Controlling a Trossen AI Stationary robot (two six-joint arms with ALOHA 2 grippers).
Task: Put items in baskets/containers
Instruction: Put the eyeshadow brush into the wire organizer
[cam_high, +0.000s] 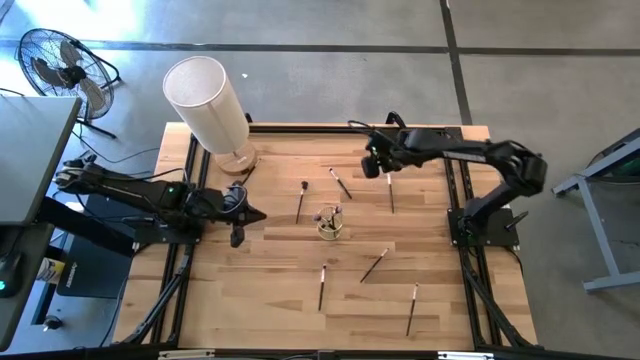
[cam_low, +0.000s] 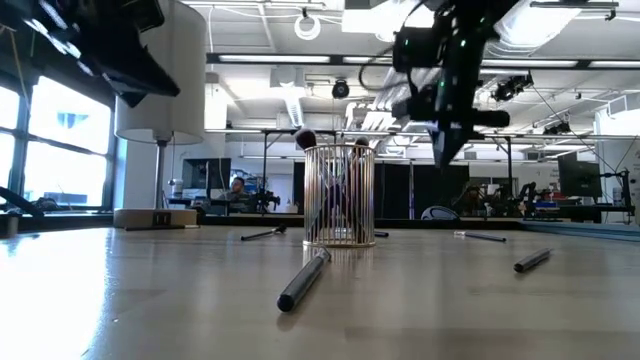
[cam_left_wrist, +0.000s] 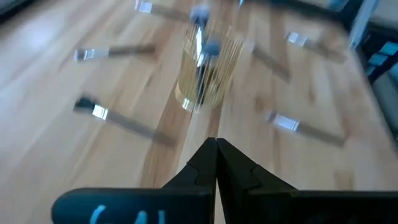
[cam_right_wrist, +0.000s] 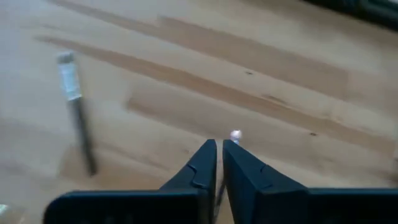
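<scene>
1. The left end effector (cam_high: 238, 238) hung over the desk (cam_high: 250, 310) with its fingers pressed together and nothing between them.
2. Straight ahead of it, a short way off, stood the clear cup (cam_high: 329, 223) with a few brushes (cam_left_wrist: 200, 62) upright inside.
3. The right end effector (cam_right_wrist: 219, 163) was near the far edge of the desk, its fingers almost closed but empty, well above a thin brush (cam_right_wrist: 234, 135) on the desk whose pale tip showed just past the fingertips.
4. Another brush (cam_right_wrist: 76, 112) lay flat on the desk off to one side of that end effector.
5. More brushes (cam_high: 373, 265) lay scattered beyond the cup, well apart from both end effectors.
</scene>
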